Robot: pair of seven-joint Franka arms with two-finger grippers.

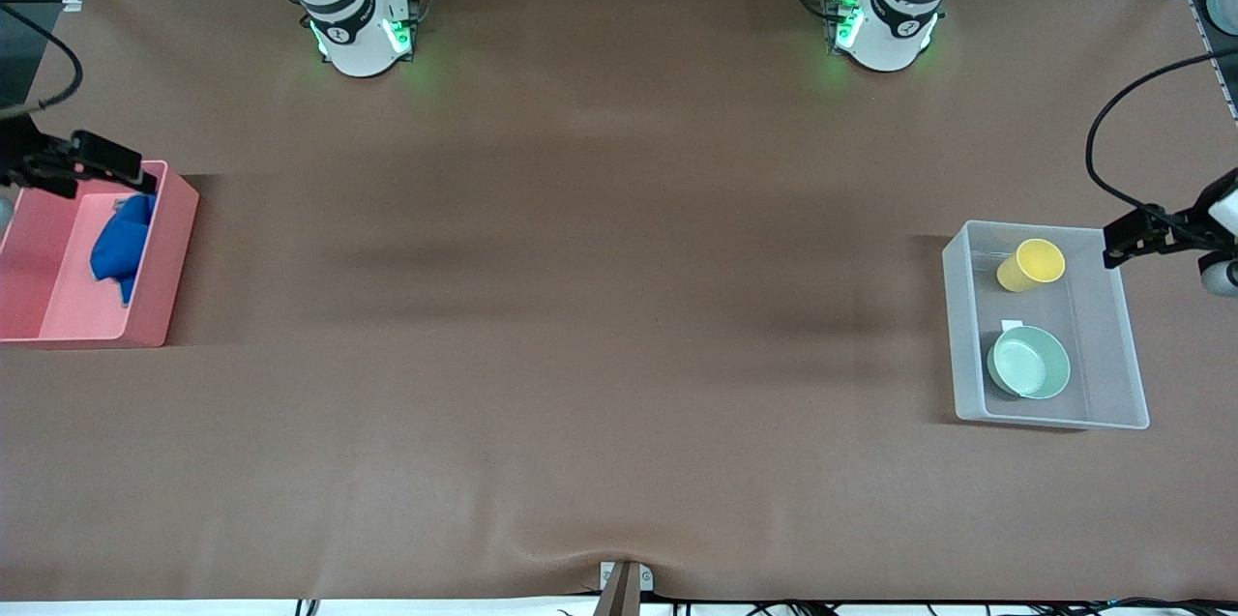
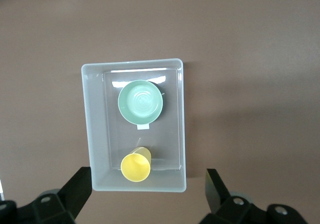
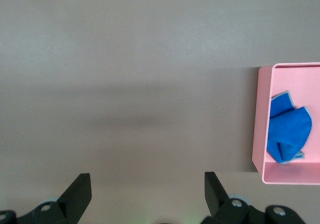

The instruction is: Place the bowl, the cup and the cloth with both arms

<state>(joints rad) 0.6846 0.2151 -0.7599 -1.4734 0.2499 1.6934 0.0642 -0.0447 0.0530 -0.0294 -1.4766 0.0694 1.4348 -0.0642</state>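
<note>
From the front, the clear bin (image 1: 1049, 415) sits at the left arm's end of the table with the yellow cup (image 1: 1031, 265) standing upright inside and the green bowl (image 1: 1029, 362) in the same bin, nearer the camera than the cup. At the right arm's end, the pink bin (image 1: 164, 249) holds the blue cloth (image 1: 121, 249), bunched up against one wall. The left gripper (image 1: 1127, 239) hangs high by the clear bin's edge, and the right gripper (image 1: 106, 161) hangs over the pink bin's rim. Down the left wrist view: bowl (image 2: 140, 102) and cup (image 2: 135, 166) both in the clear bin (image 2: 95, 134), fingers (image 2: 75, 191) spread wide, nothing between them. Right wrist view: fingers (image 3: 77, 194) parted and empty too, over bare table, with the cloth (image 3: 287, 131) lying in the pink bin (image 3: 262, 149). Count it up: one bowl, one cup, one cloth, two bins, two arms. If the bins are the sources, I'd say nothing has been placed yet; if they're the goals, it's all done — the pictures don't settle it.
</note>
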